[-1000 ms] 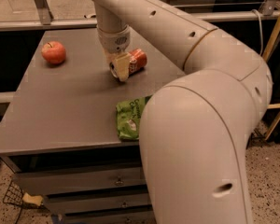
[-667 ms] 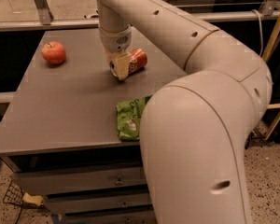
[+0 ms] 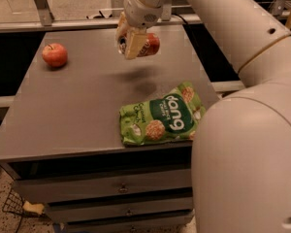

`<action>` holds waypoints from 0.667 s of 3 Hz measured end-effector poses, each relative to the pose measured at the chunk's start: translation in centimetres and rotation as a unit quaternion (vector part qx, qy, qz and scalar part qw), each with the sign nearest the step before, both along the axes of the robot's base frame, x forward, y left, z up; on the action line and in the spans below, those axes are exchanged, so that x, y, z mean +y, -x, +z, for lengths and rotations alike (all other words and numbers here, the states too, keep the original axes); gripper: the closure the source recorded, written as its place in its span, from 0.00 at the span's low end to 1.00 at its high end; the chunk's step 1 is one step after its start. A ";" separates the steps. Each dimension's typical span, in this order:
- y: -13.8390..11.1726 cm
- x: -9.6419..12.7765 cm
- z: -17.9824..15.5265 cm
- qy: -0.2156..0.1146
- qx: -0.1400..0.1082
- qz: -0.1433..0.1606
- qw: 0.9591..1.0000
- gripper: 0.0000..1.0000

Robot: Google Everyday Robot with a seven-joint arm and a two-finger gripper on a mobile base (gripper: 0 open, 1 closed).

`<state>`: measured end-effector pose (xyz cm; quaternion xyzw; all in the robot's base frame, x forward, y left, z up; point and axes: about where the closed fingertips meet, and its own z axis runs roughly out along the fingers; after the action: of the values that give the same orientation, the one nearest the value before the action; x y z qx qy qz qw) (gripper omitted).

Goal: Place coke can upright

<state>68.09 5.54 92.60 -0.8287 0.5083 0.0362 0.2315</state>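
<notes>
Grey laminate tabletop point(image 3: 87, 106) has its widest bare stretch to the left of the green crinkled snack bag point(image 3: 162, 114), which lies at the front edge with its right end hard by the robot's white arm shell. Beyond the bag, toward the table's far edge, the cream two-finger gripper point(image 3: 131, 40) is clamped on the small red aluminium coke can point(image 3: 149, 44) and holds it clear of the surface, a soft shadow lying on the table between can and bag. A round red apple point(image 3: 55, 55) sits far left of the bag, well apart from it and near the left rim. Compared with a second ago, gripper and can are higher, no longer down on the tabletop. One cream finger point(image 3: 134, 43) covers the can's middle, so its exact tilt is hard to judge.
</notes>
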 end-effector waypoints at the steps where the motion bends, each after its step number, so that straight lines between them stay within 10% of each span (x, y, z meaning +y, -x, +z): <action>1: -0.1 0.6 -0.6 -0.002 0.006 0.001 1.000 1.00; 2: -0.5 1.0 -0.3 -0.023 0.018 -0.030 0.999 1.00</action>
<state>68.60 6.57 92.27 -0.8069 0.5359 0.0560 0.2422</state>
